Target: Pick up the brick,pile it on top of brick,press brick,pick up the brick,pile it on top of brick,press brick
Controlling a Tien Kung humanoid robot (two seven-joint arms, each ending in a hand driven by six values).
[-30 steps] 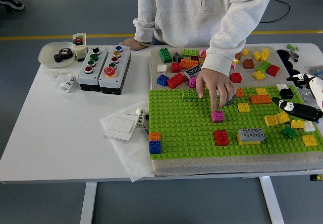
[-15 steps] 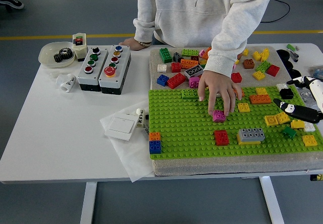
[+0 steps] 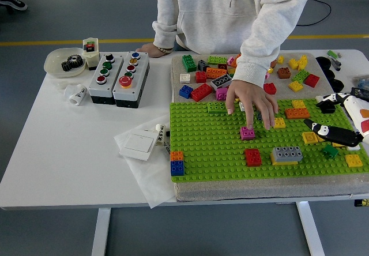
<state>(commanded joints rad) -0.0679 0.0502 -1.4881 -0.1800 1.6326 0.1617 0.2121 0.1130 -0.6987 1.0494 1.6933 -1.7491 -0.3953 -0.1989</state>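
A person's hand [image 3: 249,101] reaches over the green baseplate [image 3: 207,146] and touches a magenta brick [image 3: 247,133] with its fingertips. A red brick [image 3: 252,157] and a grey brick on a yellow one [image 3: 286,154] stand just in front of it. My right hand [image 3: 324,117] comes in at the right edge. Its black fingers are spread and empty, and they hover above yellow bricks [image 3: 311,137] and a small green brick [image 3: 330,150]. My left arm is out of view.
An orange-on-blue stack [image 3: 177,162] stands at the plate's near left corner. Loose bricks [image 3: 210,74] lie on the mat behind the plate. Two button boxes [image 3: 118,78], a bowl with gears [image 3: 65,61] and a white switch [image 3: 138,145] on paper are to the left.
The person's hand shifted slightly over the magenta brick, which stayed on the plate. My right hand moved a little left and toward me over the yellow bricks.
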